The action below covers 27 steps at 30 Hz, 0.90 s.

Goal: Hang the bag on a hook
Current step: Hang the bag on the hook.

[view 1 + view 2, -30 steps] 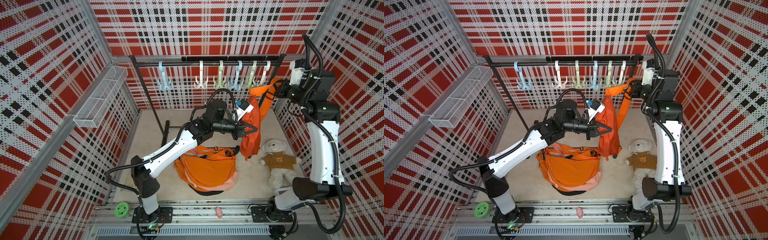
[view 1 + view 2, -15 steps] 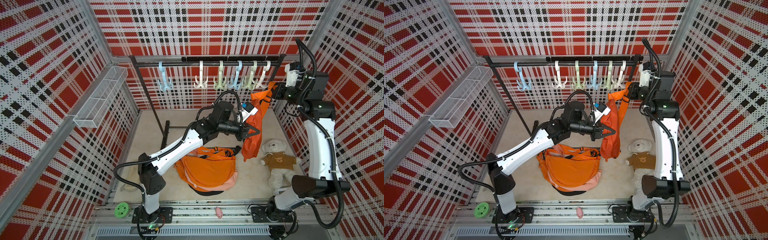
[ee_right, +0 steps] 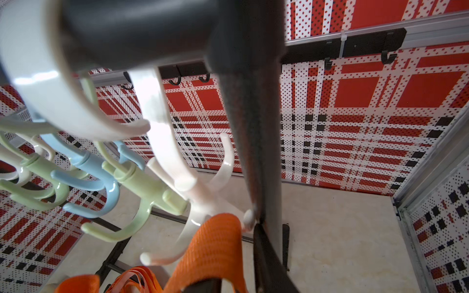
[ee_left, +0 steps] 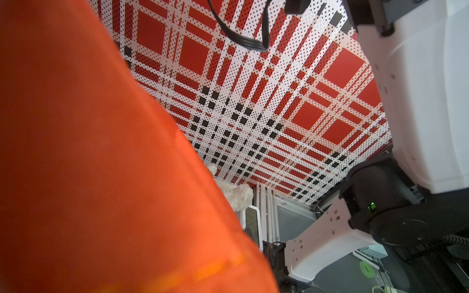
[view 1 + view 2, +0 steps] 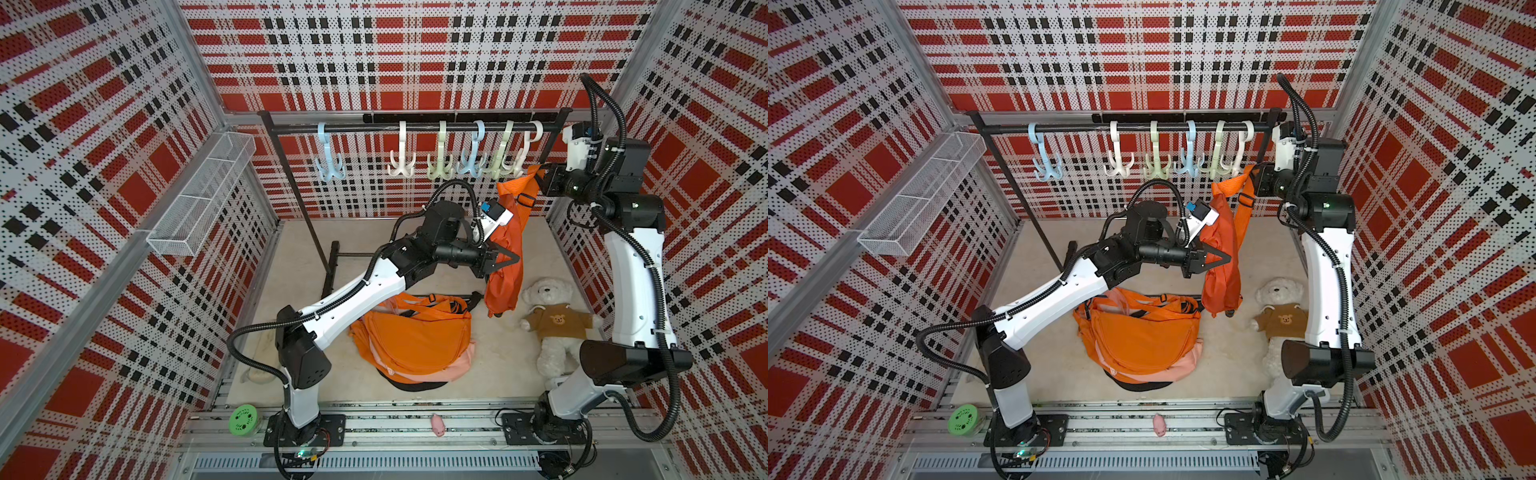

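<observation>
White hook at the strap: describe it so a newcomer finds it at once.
A black rail spans the back, carrying six plastic hooks. Take the white hook at the end by the right arm; only it has the orange strap at its prongs.

Floor point(image 5: 299, 266) with orange bags point(image 5: 415, 336), teddy bear point(image 5: 552, 324)

hanging bag point(image 5: 503, 291): orange
hooks point(image 5: 441, 145): pale blue, cream, pale green
walls point(image 5: 415, 62): red-white-black plaid, dotted
teddy bear point(image 5: 546, 291): white, brown shirt
</observation>
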Each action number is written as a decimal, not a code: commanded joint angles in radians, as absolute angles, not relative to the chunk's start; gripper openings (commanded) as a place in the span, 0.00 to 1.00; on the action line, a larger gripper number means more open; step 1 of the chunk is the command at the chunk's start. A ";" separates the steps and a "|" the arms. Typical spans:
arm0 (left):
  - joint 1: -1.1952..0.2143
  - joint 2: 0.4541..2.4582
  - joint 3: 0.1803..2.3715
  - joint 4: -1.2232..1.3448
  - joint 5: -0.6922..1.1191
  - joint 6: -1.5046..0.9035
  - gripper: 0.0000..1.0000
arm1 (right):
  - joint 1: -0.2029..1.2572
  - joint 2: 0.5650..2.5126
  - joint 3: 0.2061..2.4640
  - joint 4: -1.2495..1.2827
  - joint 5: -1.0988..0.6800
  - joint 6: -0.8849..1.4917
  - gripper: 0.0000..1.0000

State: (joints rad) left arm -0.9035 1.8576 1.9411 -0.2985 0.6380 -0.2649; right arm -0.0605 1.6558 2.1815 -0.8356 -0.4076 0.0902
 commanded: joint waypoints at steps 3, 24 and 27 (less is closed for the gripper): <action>-0.890 1.794 1.922 -0.249 0.603 -0.278 0.00 | -0.061 1.619 2.184 -0.833 -0.376 0.052 0.40; -0.898 1.791 1.950 -0.280 0.562 -0.289 0.00 | -0.061 1.546 2.141 -0.827 -0.315 0.032 0.00; -0.901 1.788 1.957 -0.287 0.532 -0.288 0.00 | -0.061 1.565 2.162 -0.840 -0.365 0.032 0.00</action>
